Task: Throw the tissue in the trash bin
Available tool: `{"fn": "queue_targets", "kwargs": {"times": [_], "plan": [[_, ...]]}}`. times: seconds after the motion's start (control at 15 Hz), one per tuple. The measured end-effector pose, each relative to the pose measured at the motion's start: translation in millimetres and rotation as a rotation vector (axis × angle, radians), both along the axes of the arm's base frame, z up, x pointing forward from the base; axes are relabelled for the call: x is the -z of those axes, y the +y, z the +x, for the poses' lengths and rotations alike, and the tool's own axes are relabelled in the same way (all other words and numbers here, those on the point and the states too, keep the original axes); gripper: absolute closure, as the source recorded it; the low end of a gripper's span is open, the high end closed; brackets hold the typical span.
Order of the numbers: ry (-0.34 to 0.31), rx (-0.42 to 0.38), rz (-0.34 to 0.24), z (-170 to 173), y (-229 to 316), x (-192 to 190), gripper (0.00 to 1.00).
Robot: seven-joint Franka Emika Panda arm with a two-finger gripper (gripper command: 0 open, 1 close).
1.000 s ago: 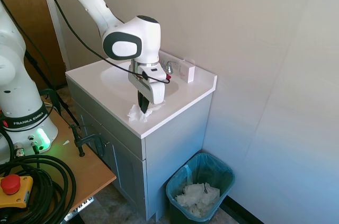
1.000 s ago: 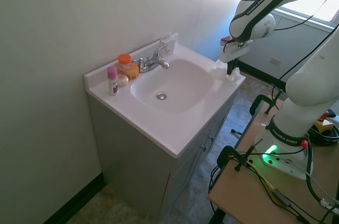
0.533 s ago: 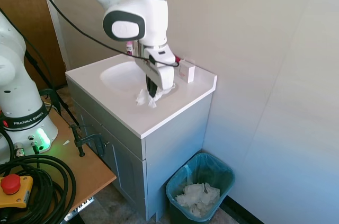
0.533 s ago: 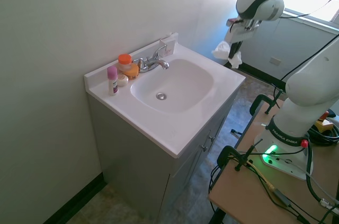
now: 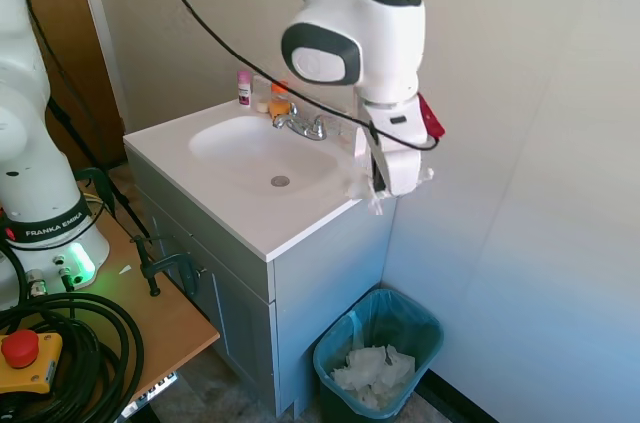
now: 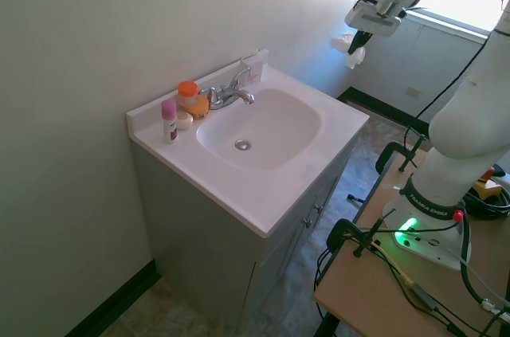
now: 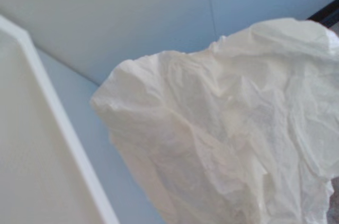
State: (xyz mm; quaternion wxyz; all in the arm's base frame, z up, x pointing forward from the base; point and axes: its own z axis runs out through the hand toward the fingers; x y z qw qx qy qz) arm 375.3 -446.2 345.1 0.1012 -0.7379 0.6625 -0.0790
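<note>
Since a moment ago the gripper (image 5: pixel 379 186), closed on the tissue (image 5: pixel 372 195), has lifted it off the vanity top (image 5: pixel 260 218) past its right edge, so only lowering over the trash bin (image 5: pixel 378 358) seems left.

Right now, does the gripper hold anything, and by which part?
Yes: the gripper is shut on the tissue, pinched near its middle; the rest sticks out on both sides of the fingers.

Gripper (image 5: pixel 378 183) hangs past the worktop (image 5: pixel 300 213) corner, fingers closed on the tissue (image 5: pixel 372 193), high above the trash bin (image 5: pixel 380 353). Bin sits on the floor beside the cabinet, white tissues heaped inside. Faucet (image 5: pixel 303 125), pink bottle (image 5: pixel 244 87) and orange-capped jar (image 5: pixel 279 101) behind the sink (image 5: pixel 255 148).
</note>
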Motion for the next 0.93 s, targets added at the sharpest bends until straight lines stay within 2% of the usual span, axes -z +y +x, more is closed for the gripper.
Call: {"fn": "queue_targets", "kwargs": {"times": [0.27, 0.4, 0.47, 0.93], "plan": [[0.079, -0.002, 0.010, 43.5, -30.2, 74.4, 1.00], [0.100, -0.008, 0.012, 53.6, -38.2, 95.4, 1.00], [0.104, -0.011, 0.014, 56.3, -39.7, 99.8, 0.00], [0.138, -0.061, 0.050, 65.1, -26.2, 108.3, 0.00]]}}
